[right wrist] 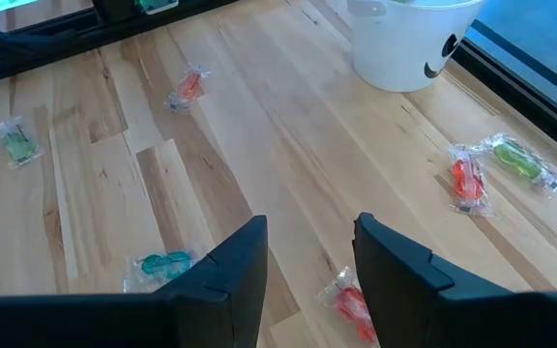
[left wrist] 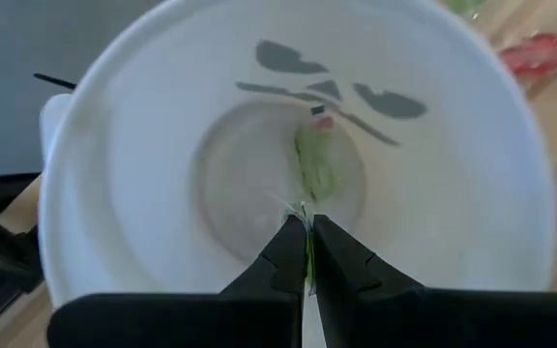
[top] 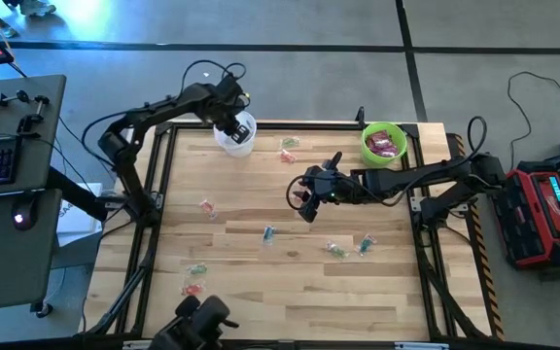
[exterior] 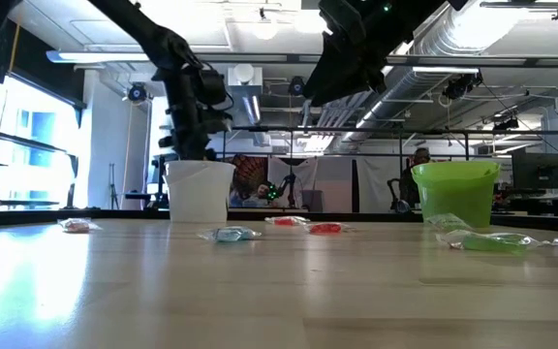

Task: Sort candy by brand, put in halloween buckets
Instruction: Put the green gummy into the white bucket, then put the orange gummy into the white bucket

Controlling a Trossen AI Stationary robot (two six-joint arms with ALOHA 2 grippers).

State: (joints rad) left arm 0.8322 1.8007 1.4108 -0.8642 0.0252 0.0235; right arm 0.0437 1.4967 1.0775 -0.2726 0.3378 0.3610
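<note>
Buckets: two, one white bucket [top: 235, 134] and one green bucket [top: 367, 146].
Clear-wrapped pieces [top: 268, 233] loose on the tabletop: nine.
Green piece [left wrist: 313, 169] inside the white bucket: one.
Magenta packets [top: 385, 146] in the green bucket: number unclear.

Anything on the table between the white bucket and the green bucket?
Yes: in the high view, two clear-wrapped candies, red and green, lie between the white translucent bucket and lime green bucket.
</note>
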